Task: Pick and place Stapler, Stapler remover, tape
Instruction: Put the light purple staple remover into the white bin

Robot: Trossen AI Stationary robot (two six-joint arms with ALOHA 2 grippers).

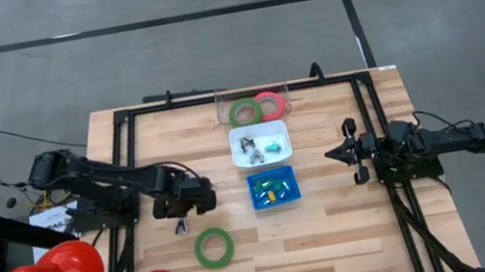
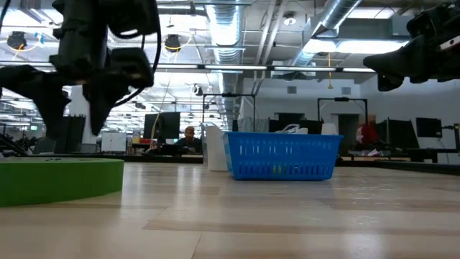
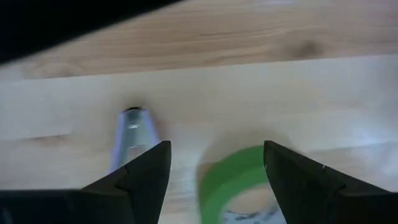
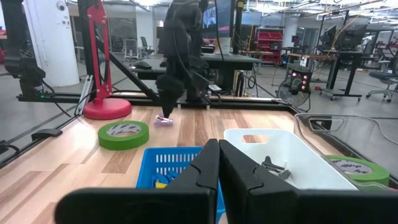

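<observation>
While the left gripper (image 1: 182,226) hangs spread and empty, a small lilac tool (image 3: 132,127) lies beneath it.
A green tape ring (image 1: 213,247) lies just beside; the right gripper (image 1: 335,153) waits closed.

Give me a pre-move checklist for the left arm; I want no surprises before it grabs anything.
1. Left gripper open and empty: ok.
2. Small silvery piece centred between the left fingers: not ok; it lies off to one side, by one finger.
3. Loose green tape ring flat on the table, apart from the silvery piece: ok.
4. Right gripper shut and waiting at the table's right side, away from the left arm's work: ok.
5. Room in the clear bin for another ring: cannot tell; two rings already lie in it.
</observation>
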